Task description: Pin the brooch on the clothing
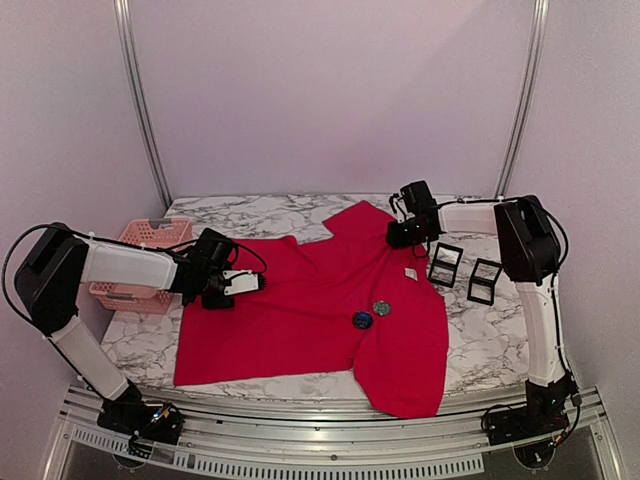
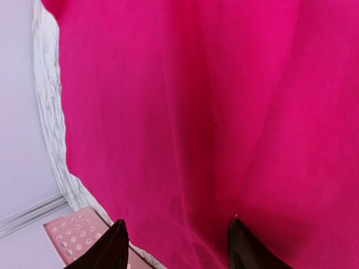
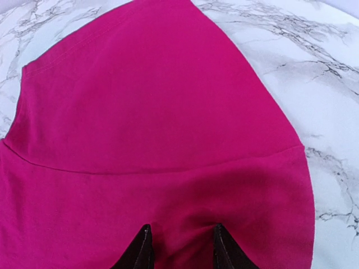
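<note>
The clothing, a bright red T-shirt [image 1: 300,310], lies spread on the marble table [image 1: 240,212]. Its white neck label [image 1: 412,272] shows at the right. Two small round brooches lie on the shirt, a blue one [image 1: 361,320] and a grey-green one [image 1: 381,307]. My left gripper [image 1: 258,283] hovers open over the shirt's left edge. In the left wrist view [image 2: 176,224] its jaws stand wide apart over red fabric [image 2: 196,112]. My right gripper [image 1: 398,237] is at the shirt's shoulder. In the right wrist view [image 3: 182,227] its jaws are partly apart, tips pressed into puckered fabric [image 3: 157,101].
A pink plastic basket [image 1: 148,262] stands at the table's left edge and also shows in the left wrist view [image 2: 73,235]. Two black frame-like boxes [image 1: 445,264] [image 1: 485,281] lie right of the shirt. Bare marble [image 3: 314,73] lies beyond the sleeve.
</note>
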Motion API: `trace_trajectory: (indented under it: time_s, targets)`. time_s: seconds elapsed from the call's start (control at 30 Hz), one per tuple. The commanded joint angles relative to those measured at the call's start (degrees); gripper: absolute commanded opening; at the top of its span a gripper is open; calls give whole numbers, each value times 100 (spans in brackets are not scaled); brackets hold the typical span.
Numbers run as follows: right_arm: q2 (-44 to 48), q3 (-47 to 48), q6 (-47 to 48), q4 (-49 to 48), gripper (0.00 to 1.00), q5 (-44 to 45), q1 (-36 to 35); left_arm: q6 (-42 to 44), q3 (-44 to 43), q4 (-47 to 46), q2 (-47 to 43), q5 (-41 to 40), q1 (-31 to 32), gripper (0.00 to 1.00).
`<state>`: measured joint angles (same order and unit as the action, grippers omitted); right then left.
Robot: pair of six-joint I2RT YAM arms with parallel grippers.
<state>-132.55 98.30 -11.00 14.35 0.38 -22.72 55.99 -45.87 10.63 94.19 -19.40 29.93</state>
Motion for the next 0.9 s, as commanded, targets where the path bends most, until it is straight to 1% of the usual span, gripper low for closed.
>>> trace_trajectory:
  time_s: [0.0, 0.13, 0.2, 0.23, 0.3, 0.33, 0.4, 0.43, 0.47, 0.5, 0.57, 0.6, 0.63, 0.7, 0.77, 0.8, 0.87]
  targets:
    - [-500, 325, 370, 756, 36, 317, 180, 1172, 405, 401, 705, -328, -621, 62]
    - [-338, 784, 613, 882, 37, 192, 189, 1426, 96, 455, 732, -279, -773, 66]
    - [-111, 792, 830, 833, 38, -77, 186, 1414, -135, 858, 622, -25, -683, 70]
    - [173, 696, 872, 769, 38, -279, 172, 1312, -274, 1068, 543, 172, -581, 72]
    - [723, 229, 914, 501, 39, -383, 95, 815, -673, 1540, 397, 581, -318, 72]
    - [1194, -133, 916, 328, 39, -386, 30, 451, -976, 1898, 378, 826, -195, 72]
    - [1868, -875, 895, 117, 39, -424, -91, -581, -1923, 2657, 505, 1558, -125, 72]
    - [2123, -1238, 843, 136, 39, -451, -135, -1089, -2386, 2930, 652, 1810, -180, 71]
    - [2463, -1560, 728, 215, 39, -465, -181, -1546, -2828, 3055, 824, 1885, -264, 68]
    - [2696, -1918, 618, 320, 36, -429, -243, -1855, -3185, 3092, 1059, 1803, -363, 64]
    - [3084, -2653, 281, 516, 30, -366, -411, -2104, -3981, 3310, 1624, 1263, -492, 50]
    - [3218, -2961, 190, 606, 27, -342, -511, -2192, -4323, 3476, 1964, 929, -541, 40]
    - [3387, -3204, 22, 673, 22, -341, -608, -2344, -4590, 3551, 2257, 623, -599, 33]
    - [3717, -3676, -203, 812, 12, -373, -755, -2651, -4911, 3609, 2688, 342, -778, 28]
    - [3960, -4094, -499, 869, 3, -501, -857, -2639, -4931, 3384, 2919, 183, -872, 28]
    - [4088, -4317, -654, 831, 0, -601, -910, -2573, -4916, 3207, 3020, 76, -884, 28]
    - [4162, -4660, -951, 833, 0, -599, -1068, -2502, -5071, 2938, 3340, -217, -908, 29]
